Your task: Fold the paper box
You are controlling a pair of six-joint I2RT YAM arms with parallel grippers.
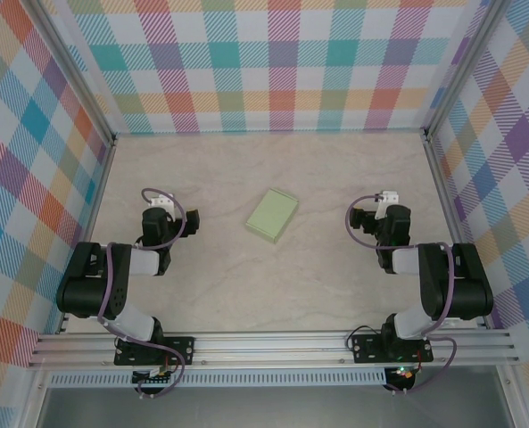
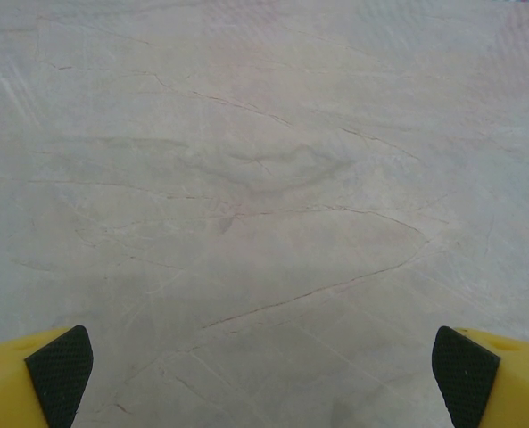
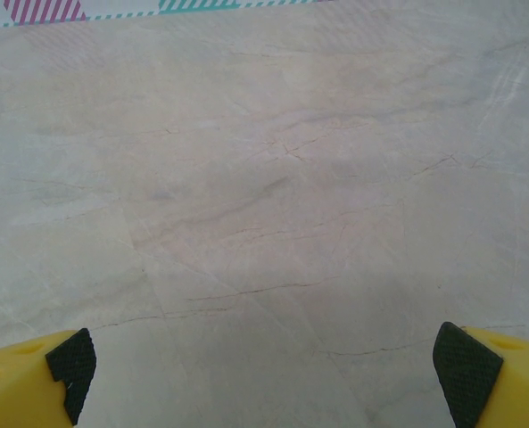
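When overhead, paper box (image 1: 272, 215) central.

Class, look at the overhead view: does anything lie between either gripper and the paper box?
Nothing visible does. The paper box lies alone mid-table; only marbled table surface separates it from the open left gripper and the open right gripper.

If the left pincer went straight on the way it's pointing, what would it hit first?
The left pincer would likely meet the bare table first; the paper box sits off its line.
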